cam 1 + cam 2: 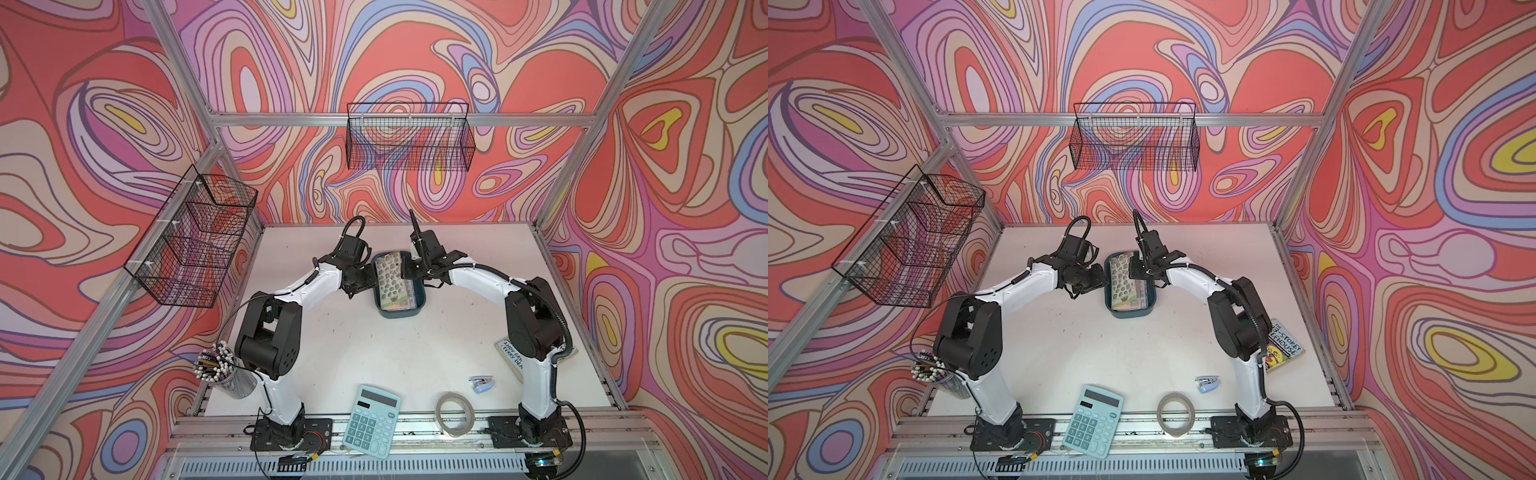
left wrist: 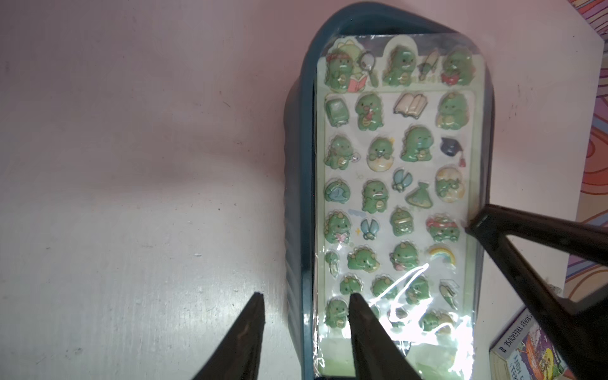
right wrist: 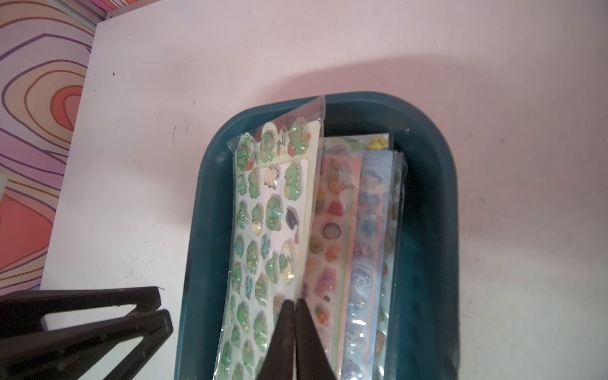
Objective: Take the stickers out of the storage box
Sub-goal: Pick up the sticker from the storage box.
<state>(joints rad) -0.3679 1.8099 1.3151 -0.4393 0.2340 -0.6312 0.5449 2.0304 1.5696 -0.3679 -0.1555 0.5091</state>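
Note:
The teal storage box (image 1: pixel 400 314) (image 1: pixel 1130 316) sits at the middle rear of the white table. Inside lie several stickers (image 3: pixel 335 230) in glossy sleeves. A green dinosaur sheet (image 1: pixel 388 274) (image 2: pixel 394 164) (image 3: pixel 269 214) is tilted up off that stack, leaning toward the box's left wall (image 2: pixel 296 164). My right gripper (image 3: pixel 292 301) (image 1: pixel 405 272) is shut on that sheet's long right edge. By the left wall my left gripper (image 2: pixel 306 294) (image 1: pixel 359 282) stands open with nothing in it; in its wrist view the wall shows between its fingers.
Toward the front edge lie a blue calculator (image 1: pixel 371 422), a tape roll (image 1: pixel 455 413) and a small stapler (image 1: pixel 482 383). A paperback book (image 1: pixel 1283 345) lies by the right arm, and a pen cup (image 1: pixel 224 370) stands front left. Wire baskets (image 1: pixel 409 137) (image 1: pixel 195 241) hang on the walls.

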